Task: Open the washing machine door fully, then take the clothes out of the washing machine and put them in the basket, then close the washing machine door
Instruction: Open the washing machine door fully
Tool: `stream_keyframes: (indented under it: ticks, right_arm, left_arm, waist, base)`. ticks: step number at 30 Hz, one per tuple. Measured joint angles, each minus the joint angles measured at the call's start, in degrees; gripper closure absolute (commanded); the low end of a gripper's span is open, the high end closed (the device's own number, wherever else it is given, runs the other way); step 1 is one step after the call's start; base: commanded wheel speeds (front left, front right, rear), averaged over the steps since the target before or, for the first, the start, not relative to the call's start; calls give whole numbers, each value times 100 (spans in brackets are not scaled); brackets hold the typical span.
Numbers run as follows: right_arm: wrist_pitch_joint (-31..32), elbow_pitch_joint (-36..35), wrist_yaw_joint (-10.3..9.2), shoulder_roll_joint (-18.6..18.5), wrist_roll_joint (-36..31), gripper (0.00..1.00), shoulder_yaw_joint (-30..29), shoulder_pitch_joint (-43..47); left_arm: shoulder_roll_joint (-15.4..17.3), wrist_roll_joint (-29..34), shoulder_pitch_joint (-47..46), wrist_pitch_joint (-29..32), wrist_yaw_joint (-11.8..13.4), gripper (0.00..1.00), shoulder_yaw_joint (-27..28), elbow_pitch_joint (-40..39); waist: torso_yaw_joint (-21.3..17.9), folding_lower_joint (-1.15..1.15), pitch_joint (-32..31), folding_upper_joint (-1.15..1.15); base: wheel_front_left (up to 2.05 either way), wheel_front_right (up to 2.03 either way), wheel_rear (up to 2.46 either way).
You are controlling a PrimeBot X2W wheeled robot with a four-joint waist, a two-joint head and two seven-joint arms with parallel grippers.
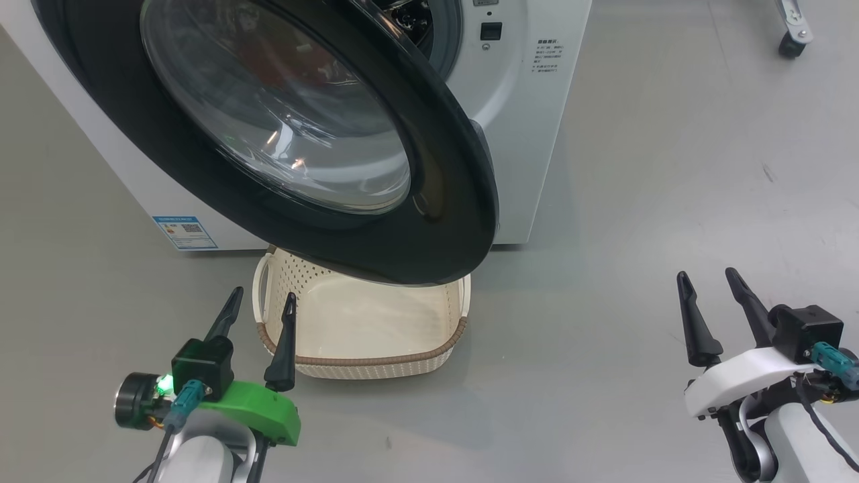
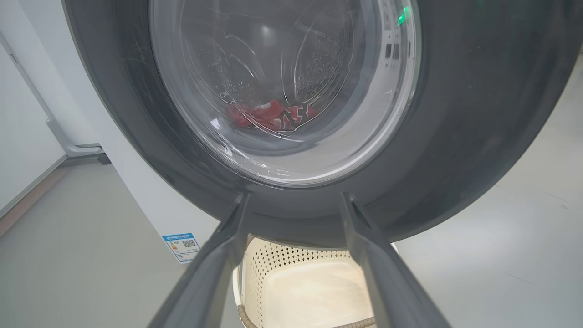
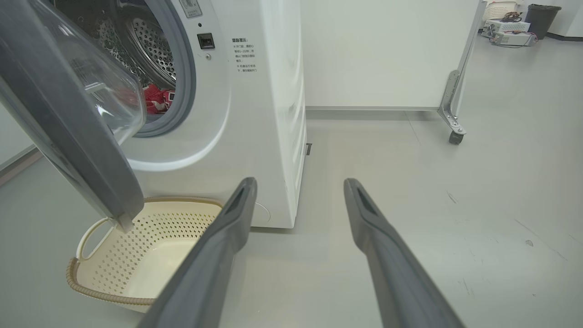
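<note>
Left end effector point(image 1: 264, 293) and right end effector point(image 1: 706, 272) spread, empty; door point(image 1: 456, 201) part-open above basket point(image 1: 376, 363), clothes point(image 2: 268, 116) behind it. Next: swing door wide.

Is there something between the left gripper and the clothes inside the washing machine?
Yes. The washing machine door, only partly open, hangs in front of the left gripper. In the left wrist view the clothes show through its glass. Its lower rim also overhangs the basket.
</note>
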Motion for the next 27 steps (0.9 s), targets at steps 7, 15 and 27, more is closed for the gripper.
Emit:
stream_keyframes:
  ticks: [7, 15, 27]
  right_arm:
    - [-1, 57, 2, 16, -21, 100, -55, -15]
    - [-1, 90, 119, 81, 29, 100, -104, -19]
    - [-1, 49, 517, 635, 1451, 100, -733, -219]
  left_arm:
    - [0, 1, 0, 0, 0, 0, 8, 2]
    - [0, 1, 0, 0, 0, 0, 20, 4]
    - [0, 0, 0, 0, 1, 0, 58, 2]
  waist:
    - [5, 0, 11, 0]
    - [-5, 0, 5, 0]
    - [-19, 0, 34, 0]
  base:
    - [0, 0, 0]
    - [0, 0, 0]
    - [0, 0, 0]
